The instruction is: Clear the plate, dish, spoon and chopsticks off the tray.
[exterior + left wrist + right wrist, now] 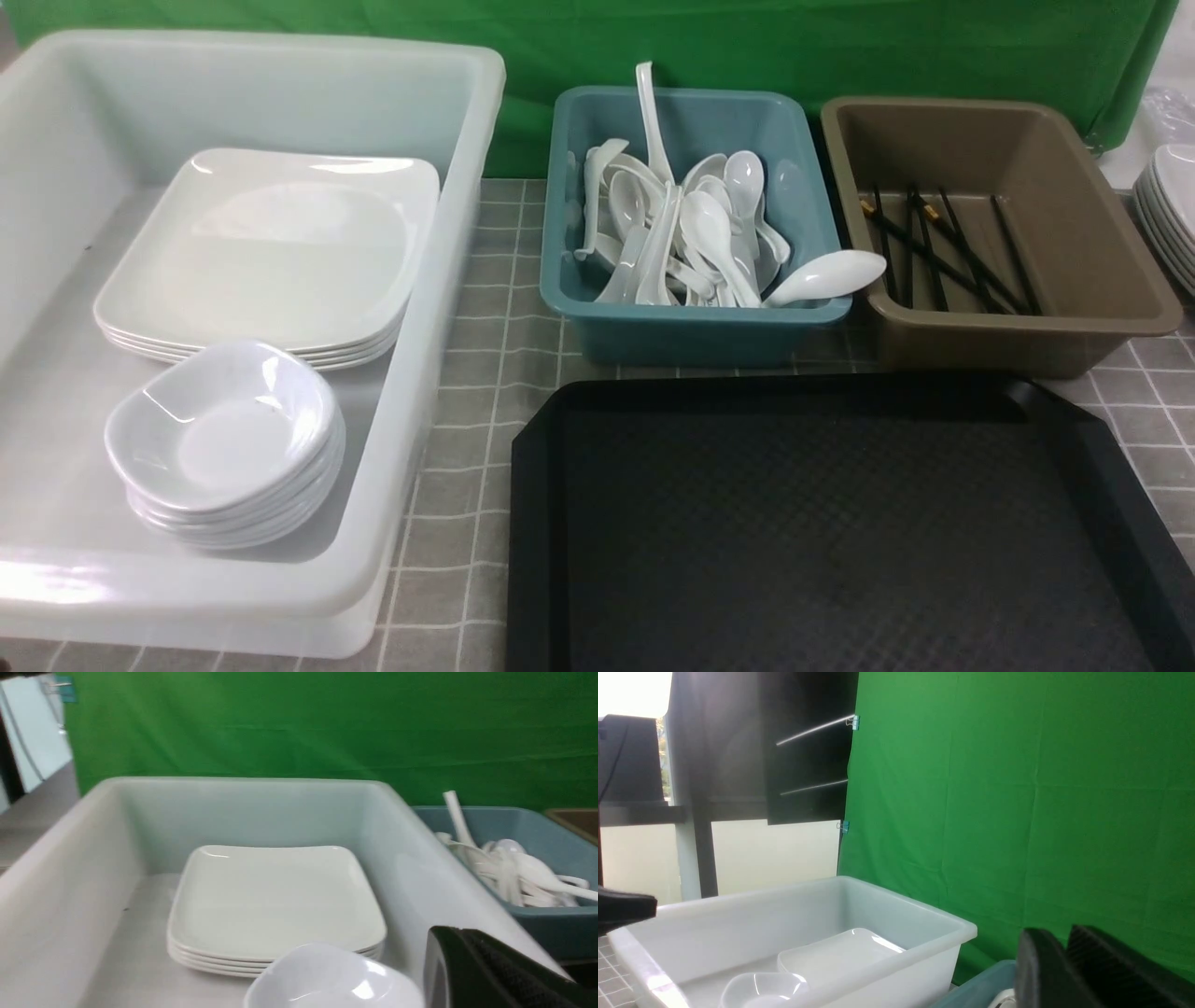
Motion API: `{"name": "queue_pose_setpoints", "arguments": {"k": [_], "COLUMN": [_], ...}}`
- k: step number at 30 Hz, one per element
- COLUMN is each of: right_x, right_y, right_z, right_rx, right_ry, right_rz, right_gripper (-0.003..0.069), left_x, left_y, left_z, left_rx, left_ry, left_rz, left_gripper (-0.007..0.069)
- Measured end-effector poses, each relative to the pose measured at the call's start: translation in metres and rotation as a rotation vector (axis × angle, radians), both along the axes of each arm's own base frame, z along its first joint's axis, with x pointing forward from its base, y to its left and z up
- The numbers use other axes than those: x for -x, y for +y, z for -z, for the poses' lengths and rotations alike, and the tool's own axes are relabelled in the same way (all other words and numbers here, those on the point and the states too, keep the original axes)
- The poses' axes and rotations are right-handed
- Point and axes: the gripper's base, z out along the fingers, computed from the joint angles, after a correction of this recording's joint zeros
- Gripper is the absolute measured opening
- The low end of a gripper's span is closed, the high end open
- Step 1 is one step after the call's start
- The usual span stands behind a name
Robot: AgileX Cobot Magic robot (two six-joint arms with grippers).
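Tray-clearing looks finished; keep arms high, ease back without touching tubs.
Glossy white square plates (271, 252) upper left, rounded white bowls (224, 429) lower left, white soup spoons (709, 233) upper centre, thin black chopsticks (1016, 252) upper right; all off black plastic tray (822, 532), lower right. Left gripper (449, 931): jaws closed, nothing held. Right gripper (1060, 934): blurred, can't tell jaws open or closed. Avoid overhanging spoon (826, 277).

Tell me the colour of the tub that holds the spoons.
The tub is teal, a muted blue-green; it shows best in the front view.
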Motion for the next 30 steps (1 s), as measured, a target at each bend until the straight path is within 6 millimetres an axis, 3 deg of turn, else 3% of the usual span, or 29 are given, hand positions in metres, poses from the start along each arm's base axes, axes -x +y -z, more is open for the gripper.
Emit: {"name": "queue_pose_setpoints", "arguments": {"k": [7,10,30], "right_x": [0.0,0.0,0.0], "right_y": [0.0,0.0,0.0], "right_z": [0.0,0.0,0.0], "right_rx": [0.0,0.0,-0.027], "right_ry": [0.0,0.0,0.024], "right_rz": [0.0,0.0,-0.008], "right_gripper": [0.0136,0.0143,0.019], "left_x": [0.0,0.0,0.0], "left_y": [0.002,0.002,0.002], "left_z": [0.061,0.069,0.07], "left_rx": [-0.043,-0.046,-0.059], "left_ry": [0.039,0.101,0.113], "left_rz": [-0.033,-0.029,-0.029], "left_gripper": [0.0002,0.0002,0.0002]}}
